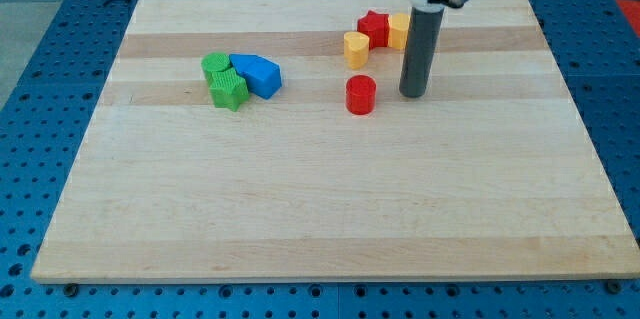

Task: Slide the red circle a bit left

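My tip [414, 94] just right of red circle [361, 94].

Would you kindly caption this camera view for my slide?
My tip rests just right of the red circle on the wooden board.

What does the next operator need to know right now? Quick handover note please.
My tip: down at the wooden board, just to the view's right of the red circle block, a small gap between them, no contact visible.
Above them, a cluster: yellow rounded block, red star block, another yellow block partly behind the rod.
Toward the view's left: green round block, green star block and blue blocks, bunched together.
Done: tip lined up on the pushing side.
Left: push the red circle slightly toward the view's left.
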{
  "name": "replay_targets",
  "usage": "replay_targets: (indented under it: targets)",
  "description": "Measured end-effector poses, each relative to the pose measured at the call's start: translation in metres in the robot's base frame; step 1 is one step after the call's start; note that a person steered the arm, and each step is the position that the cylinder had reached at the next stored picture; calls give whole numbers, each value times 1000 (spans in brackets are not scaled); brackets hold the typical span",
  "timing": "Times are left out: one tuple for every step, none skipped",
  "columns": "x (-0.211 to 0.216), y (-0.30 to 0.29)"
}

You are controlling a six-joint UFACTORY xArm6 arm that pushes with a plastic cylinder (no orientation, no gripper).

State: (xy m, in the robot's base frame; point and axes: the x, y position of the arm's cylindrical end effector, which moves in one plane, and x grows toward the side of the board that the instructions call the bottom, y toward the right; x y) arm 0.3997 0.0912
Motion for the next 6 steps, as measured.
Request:
replay_targets:
  targets:
    - [5, -61]
    - [5, -127]
    - [7, -127]
    - [7, -102]
    - [7, -112]
    - [6, -123]
